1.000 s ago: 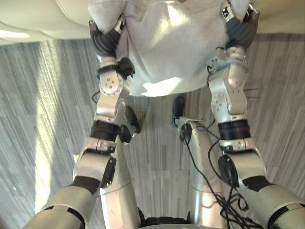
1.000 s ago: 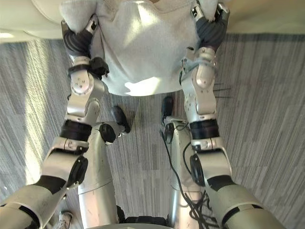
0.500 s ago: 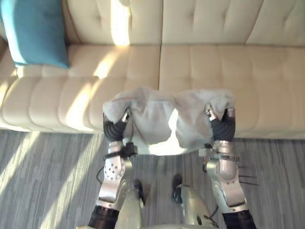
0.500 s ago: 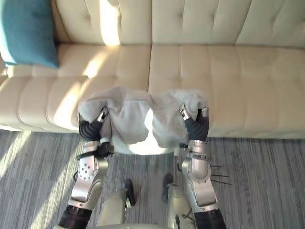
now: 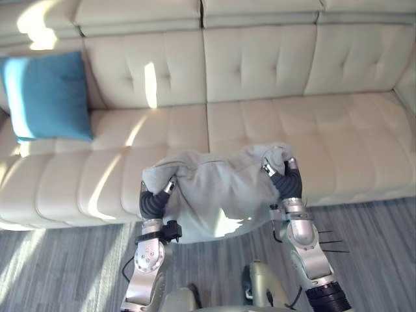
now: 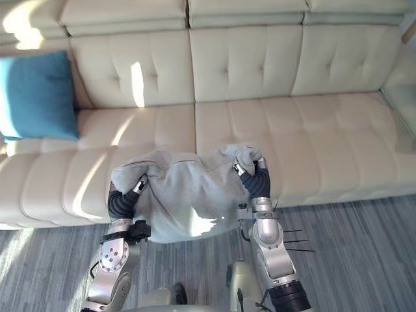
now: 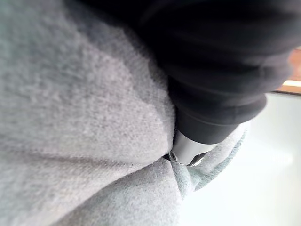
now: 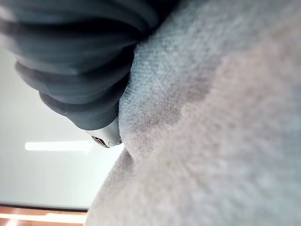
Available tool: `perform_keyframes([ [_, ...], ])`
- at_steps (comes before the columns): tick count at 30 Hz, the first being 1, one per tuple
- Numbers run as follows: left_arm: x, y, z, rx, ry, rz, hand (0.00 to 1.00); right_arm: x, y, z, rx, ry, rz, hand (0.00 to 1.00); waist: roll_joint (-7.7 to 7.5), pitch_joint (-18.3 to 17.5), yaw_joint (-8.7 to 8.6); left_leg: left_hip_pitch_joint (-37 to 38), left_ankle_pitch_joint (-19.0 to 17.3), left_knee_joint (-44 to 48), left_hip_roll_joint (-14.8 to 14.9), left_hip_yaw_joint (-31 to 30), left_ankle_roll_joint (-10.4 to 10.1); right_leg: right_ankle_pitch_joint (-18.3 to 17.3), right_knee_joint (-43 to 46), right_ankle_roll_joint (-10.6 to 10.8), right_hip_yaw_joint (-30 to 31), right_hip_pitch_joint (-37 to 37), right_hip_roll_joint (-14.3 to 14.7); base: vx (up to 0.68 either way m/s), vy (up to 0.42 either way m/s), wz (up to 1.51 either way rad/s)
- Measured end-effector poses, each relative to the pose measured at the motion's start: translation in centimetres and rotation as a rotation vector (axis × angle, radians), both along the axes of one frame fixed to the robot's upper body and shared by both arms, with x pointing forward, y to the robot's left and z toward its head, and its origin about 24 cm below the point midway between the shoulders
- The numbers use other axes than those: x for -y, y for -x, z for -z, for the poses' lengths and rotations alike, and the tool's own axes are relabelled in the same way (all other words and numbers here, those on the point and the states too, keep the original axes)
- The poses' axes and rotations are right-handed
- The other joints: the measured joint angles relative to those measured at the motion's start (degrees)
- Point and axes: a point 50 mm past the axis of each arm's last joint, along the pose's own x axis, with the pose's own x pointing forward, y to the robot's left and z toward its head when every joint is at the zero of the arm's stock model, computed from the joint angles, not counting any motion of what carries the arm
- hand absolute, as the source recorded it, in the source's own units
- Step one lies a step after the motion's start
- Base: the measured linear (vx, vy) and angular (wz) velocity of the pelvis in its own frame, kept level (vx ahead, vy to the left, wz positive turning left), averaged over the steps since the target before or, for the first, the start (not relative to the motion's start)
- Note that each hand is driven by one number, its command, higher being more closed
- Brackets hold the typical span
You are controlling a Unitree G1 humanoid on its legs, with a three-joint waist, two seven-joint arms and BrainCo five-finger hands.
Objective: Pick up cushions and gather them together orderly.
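Observation:
A soft grey cushion (image 5: 214, 192) hangs between my two hands, just in front of the sofa's seat edge. My left hand (image 5: 151, 203) grips its left side and my right hand (image 5: 288, 184) its right side, fingers curled into the bunched cloth. In the wrist views the grey cushion (image 7: 70, 117) presses against my left hand (image 7: 211, 94), and the grey cushion (image 8: 225, 117) lies against my right hand (image 8: 80, 84). A blue cushion (image 5: 47, 96) leans upright against the backrest at the sofa's left end.
A long cream tufted sofa (image 5: 292, 123) spans the view, its seat bare from the middle to the right. Grey striped carpet (image 5: 377, 240) lies in front of it.
The camera has swung up from the floor to the sofa. Both hands keep hold of the grey cushion, which has come up to the height of the seat.

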Motion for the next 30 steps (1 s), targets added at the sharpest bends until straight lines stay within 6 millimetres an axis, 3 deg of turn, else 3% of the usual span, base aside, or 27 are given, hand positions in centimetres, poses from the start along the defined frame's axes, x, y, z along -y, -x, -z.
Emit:
perform_keyframes([
  [1,0.0,0.0,-0.4,0.019,-0.006,0.002,1.00,0.0,0.0,0.2,-0.008,0.002,0.001,1.00,0.79,0.05,-0.24,0.02,-0.14,-0.80,0.02,-1.19,-0.11,0.56,-7.21,0.19,-0.68,-0.95,0.82,0.20,-0.052,0.41],
  [2,0.0,0.0,-0.5,0.025,-0.011,0.003,1.00,0.1,-0.1,0.3,-0.014,0.005,0.002,1.00,0.49,-0.25,-0.33,0.20,-0.16,-1.51,-0.05,-1.77,-0.15,1.50,-12.05,0.48,-0.57,-1.23,1.21,0.29,-0.114,0.62],
  [3,-0.1,0.0,-0.6,0.029,-0.030,0.008,1.00,0.2,-0.1,0.6,-0.029,0.013,0.004,1.00,-0.11,-0.53,-1.13,0.99,-0.49,-2.72,-0.75,-3.91,-1.31,5.73,-23.78,0.36,-0.09,-0.33,1.95,0.30,-0.122,0.60],
  [4,-0.2,0.0,-0.6,0.028,-0.037,0.010,1.00,0.3,0.0,0.7,-0.035,0.015,0.004,1.00,-0.49,-0.59,-1.61,1.53,-0.70,-2.97,-1.22,-4.81,-2.44,7.62,-27.20,0.27,0.36,0.21,2.02,0.42,-0.195,0.99],
  [5,0.3,-0.1,-0.2,0.009,-0.026,0.023,1.00,1.0,0.4,1.2,-0.057,0.037,0.016,1.00,1.27,-0.78,-2.63,2.52,-1.34,-2.69,-0.73,-7.49,-4.60,14.24,-26.56,-1.10,1.63,1.14,2.93,0.55,-0.185,0.61],
  [6,1.0,-0.1,-0.1,0.004,-0.006,0.038,1.00,1.8,0.5,1.4,-0.074,0.053,0.035,1.00,3.48,-1.04,-1.67,2.81,-0.18,-2.23,1.25,-9.96,-6.60,12.70,-24.30,-2.41,0.04,1.05,4.18,0.47,-0.152,0.44],
  [7,1.1,-0.1,-0.2,0.006,-0.005,0.044,1.00,1.9,0.4,1.4,-0.081,0.053,0.039,1.00,3.52,-1.03,-1.59,2.50,0.51,-1.24,1.57,-10.76,-7.70,12.15,-23.59,-2.69,-0.28,1.02,4.36,0.46,-0.135,0.05],
  [8,1.7,-0.5,-0.3,0.015,-0.009,0.070,1.00,2.3,0.4,1.5,-0.090,0.055,0.056,1.00,3.57,-1.06,-1.67,-0.16,2.60,4.44,2.44,-13.02,-10.53,11.32,-23.70,-3.60,-1.26,2.27,4.93,0.41,-0.172,0.26],
  [9,2.1,-1.1,-0.4,0.021,-0.015,0.102,1.00,3.0,0.6,1.6,-0.093,0.053,0.083,1.00,3.58,-1.02,-1.72,-4.30,5.43,14.50,3.35,-13.45,-11.30,10.02,-25.55,-3.89,-2.33,5.66,5.15,0.49,-0.194,0.33],
  [11,2.3,-1.3,0.1,0.004,-0.015,0.120,1.00,3.2,0.8,1.3,-0.080,0.050,0.089,1.00,3.53,-0.90,-1.05,-9.39,7.50,29.73,5.99,-12.38,-10.60,9.27,-28.92,-4.36,-2.45,11.44,6.05,0.39,-0.103,0.07],
  [12,2.4,-1.3,0.1,0.004,-0.017,0.134,1.00,3.2,1.3,0.6,-0.051,0.040,0.090,1.00,3.48,-0.87,-0.74,-12.52,6.48,34.71,6.90,-10.41,-9.00,9.15,-30.65,-4.54,-2.44,14.20,6.19,0.31,-0.042,-0.09],
  [13,2.4,-1.3,0.1,0.006,-0.018,0.138,1.00,3.3,1.5,0.2,-0.033,0.032,0.092,1.00,3.46,-0.88,-0.54,-13.85,5.81,35.64,7.22,-9.30,-8.11,9.08,-31.56,-4.63,-2.32,15.24,6.12,0.27,0.003,-0.08],
  [14,2.5,-1.4,0.0,0.010,-0.015,0.147,1.00,3.3,1.8,-0.9,0.016,0.022,0.096,1.00,3.46,-0.88,-0.01,-16.81,4.39,34.94,7.29,-7.60,-5.82,9.05,-33.51,-4.65,-2.06,17.06,5.84,0.22,0.048,-0.15],
  [16,2.5,-1.4,0.0,0.010,-0.020,0.156,1.00,3.3,1.6,-1.6,0.054,0.017,0.094,1.00,3.43,-0.87,0.28,-19.26,3.59,28.75,6.91,-6.56,-4.45,9.09,-34.72,-4.59,-1.60,18.03,5.53,0.18,0.098,-0.25],
  [17,2.6,-1.4,0.0,0.008,-0.022,0.162,1.00,3.5,1.4,-1.6,0.057,0.017,0.105,1.00,3.48,-0.90,0.36,-18.95,4.34,18.20,5.92,-6.48,-4.50,9.20,-35.18,-4.04,-1.44,18.57,5.19,0.13,0.162,-0.31],
  [18,2.9,-1.4,0.0,0.008,-0.019,0.172,1.00,3.8,1.5,-1.5,0.051,0.022,0.113,1.00,4.28,-1.39,0.13,-17.77,11.56,7.63,5.27,-6.47,-4.51,9.04,-35.42,-2.45,-0.69,18.77,5.76,0.14,0.183,-0.32],
  [19,3.0,-1.4,0.0,0.009,-0.020,0.178,1.00,3.9,1.5,-1.4,0.047,0.022,0.117,1.00,4.72,-1.76,0.12,-17.60,12.56,4.88,5.29,-6.62,-3.52,8.71,-35.70,-1.66,-0.24,18.87,6.21,0.13,0.195,-0.20],
  [20,2.9,-1.7,0.1,0.005,-0.044,0.190,1.00,3.9,1.4,-0.8,0.020,-0.004,0.140,1.00,3.30,-2.00,-0.12,-16.10,13.45,2.22,3.72,-5.66,-3.05,9.21,-35.98,-0.45,1.27,18.57,4.83,0.12,0.189,-0.06],
  [21,2.9,-1.9,0.2,0.003,-0.060,0.198,1.00,3.9,1.3,-0.5,0.008,-0.021,0.149,1.00,2.64,-2.03,-0.24,-14.81,14.29,-0.23,2.20,-4.66,-2.22,9.18,-36.28,-0.36,2.56,18.63,3.53,0.11,0.177,-0.01],
  [25,2.4,-2.3,-0.2,0.017,-0.081,0.177,1.00,3.1,0.2,-0.7,0.013,-0.023,0.127,1.00,2.41,-2.15,0.09,-12.79,15.27,-4.57,-0.56,-0.65,-0.80,9.39,-36.83,0.56,6.66,17.17,1.14,0.04,0.151,-0.31],
  [29,2.1,-4.6,-3.2,0.135,-0.130,0.117,1.00,1.9,-2.8,-3.6,0.115,-0.043,0.115,1.00,2.11,-2.06,0.11,-15.07,16.19,-6.14,-1.24,1.10,-0.64,11.08,-38.35,2.55,9.03,13.68,0.63,-0.02,0.053,-0.29],
  [30,2.2,-6.2,-4.8,0.194,-0.163,0.093,1.00,1.4,-4.2,-5.5,0.173,-0.050,0.120,1.00,1.92,-1.93,0.29,-16.81,16.88,-6.23,-0.95,1.15,-0.74,12.68,-39.54,2.30,9.05,12.39,1.00,-0.04,-0.023,-0.10],
])
